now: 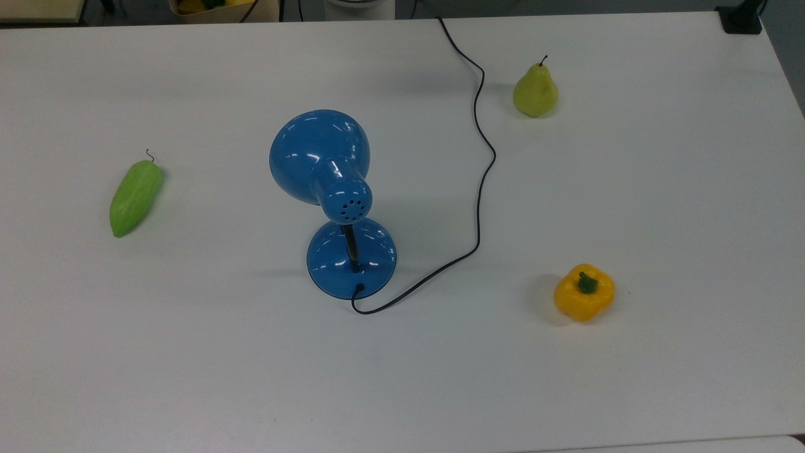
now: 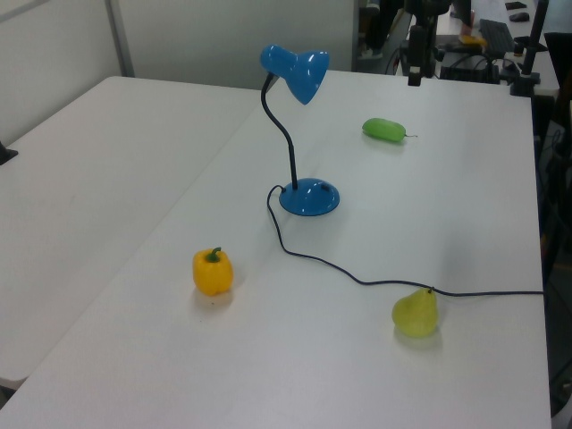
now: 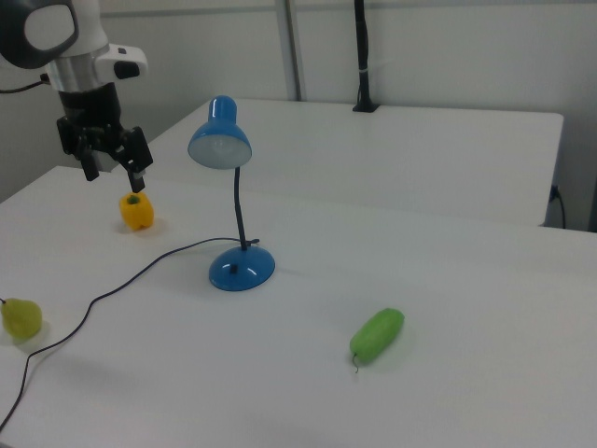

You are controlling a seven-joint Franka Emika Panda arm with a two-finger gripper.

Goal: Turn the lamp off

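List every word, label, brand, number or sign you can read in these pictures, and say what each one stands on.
None: no readable text, number or sign.
The lamp has a plain glossy blue shade and base, with vent holes and no marking.
The cucumber, pear and yellow bell pepper are plain.
The white table bears no print.
The gripper and the arm's white housing show no legible label.

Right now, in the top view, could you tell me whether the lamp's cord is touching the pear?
No, the cord curves past to the top view's left of the pear, with bare table between them.
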